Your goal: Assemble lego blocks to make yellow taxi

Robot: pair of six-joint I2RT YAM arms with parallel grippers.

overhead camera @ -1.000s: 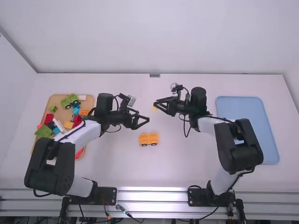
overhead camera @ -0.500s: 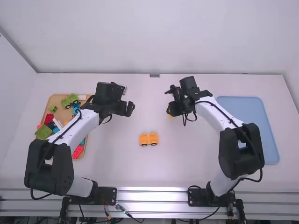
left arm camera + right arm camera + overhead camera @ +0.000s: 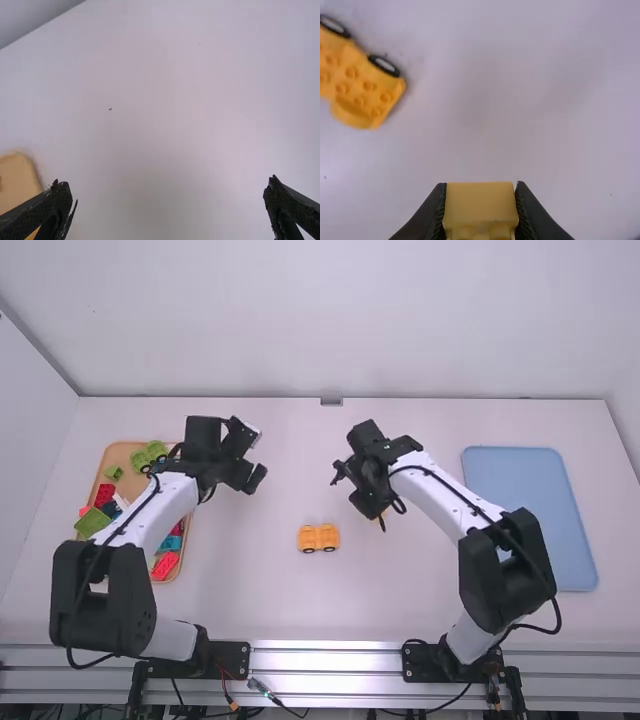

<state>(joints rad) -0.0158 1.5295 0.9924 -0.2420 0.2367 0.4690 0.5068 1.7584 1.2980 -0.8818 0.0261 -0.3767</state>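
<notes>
Overhead, the right end effector (image 3: pixel 374 512) mostly hides its pinched yellow block (image 3: pixel 480 205); the left one (image 3: pixel 250 482) is spread.

I count one yellow wheeled car base (image 3: pixel 319 538), one yellow block (image 3: pixel 480 205), one blue tray (image 3: pixel 530 530) and one tan tray (image 3: pixel 124 454), in which I make out at least three green pieces (image 3: pixel 93 522) and two red blocks (image 3: pixel 104 494), the rest too jumbled to number.

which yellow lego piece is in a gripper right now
The small yellow block, clamped between the fingers of the right gripper; the yellow wheeled base rests on the table instead.
</notes>
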